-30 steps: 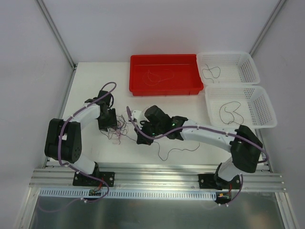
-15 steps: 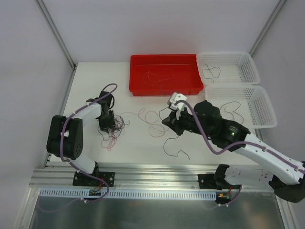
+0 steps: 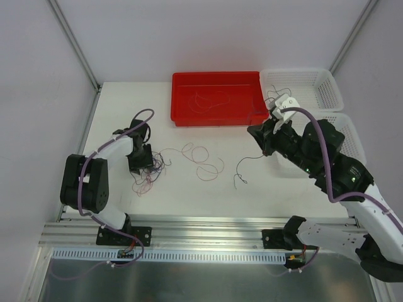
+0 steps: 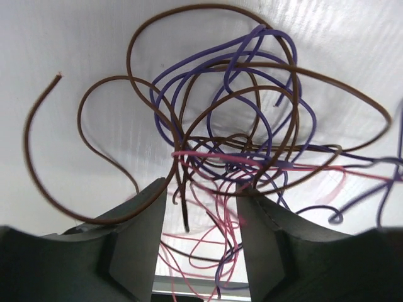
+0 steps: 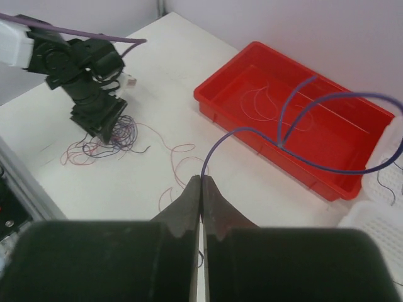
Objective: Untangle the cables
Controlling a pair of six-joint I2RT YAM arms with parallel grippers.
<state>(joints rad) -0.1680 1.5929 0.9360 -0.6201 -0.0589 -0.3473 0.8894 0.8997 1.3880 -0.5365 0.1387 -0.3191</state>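
The cables are a small tangle [image 3: 150,171] of purple, brown and pink strands at the left of the table. My left gripper [image 3: 142,161] stands over it, open. In the left wrist view several strands of the tangle [image 4: 233,132] run through the gap of the left gripper [image 4: 203,204]. My right gripper [image 3: 253,133] is raised in front of the red tray. In its wrist view the right gripper [image 5: 202,178] is shut on one purple strand [image 5: 252,131], which loops up over the tray. A thin dark strand [image 3: 241,171] shows below it.
Loose reddish loops [image 3: 200,158] lie between the arms. The red tray [image 3: 182,116] at the back holds reddish strands. Two white baskets [image 3: 327,88] [image 3: 352,148] stand at the right, the far one with a black strand [image 3: 279,94]; my right arm covers part of the near one.
My right arm has swung from the tangle to the right and back, up near the tray and baskets, carrying one strand. The reddish loops are left spread out. The left gripper stays at the tangle.
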